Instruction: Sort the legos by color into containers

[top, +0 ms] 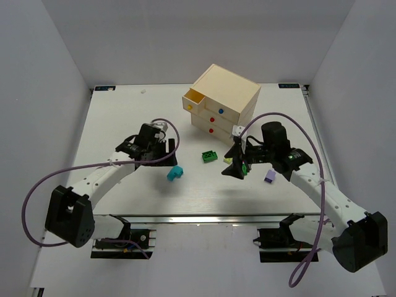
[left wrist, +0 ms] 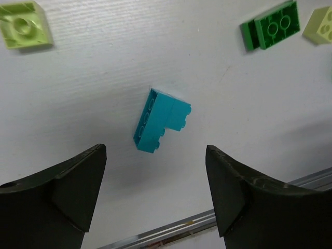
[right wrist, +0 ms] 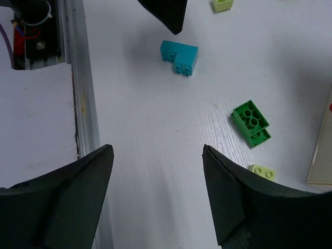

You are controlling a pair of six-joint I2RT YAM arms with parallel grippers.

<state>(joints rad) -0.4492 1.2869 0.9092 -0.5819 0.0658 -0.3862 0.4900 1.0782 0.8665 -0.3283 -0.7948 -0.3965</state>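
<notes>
Now the left gripper (left wrist: 155,166) is hovering wide open, empty, right above the cyan lego (left wrist: 158,122) lying on the table (top: 124,111). The right gripper (right wrist: 158,161) is also hanging open, empty, near the green lego (right wrist: 251,122). The purple lego (top: 270,176) is sitting beside the right arm. The chest (top: 223,99) is showing its yellow-knob drawer (top: 193,98) pulled out.

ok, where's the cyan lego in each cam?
Top external: cyan lego sits left of centre, in the lower half.
Left wrist: cyan lego is mid-frame.
Right wrist: cyan lego is at upper centre.
Shared landmark: the dark green lego shows in all three views.
</notes>
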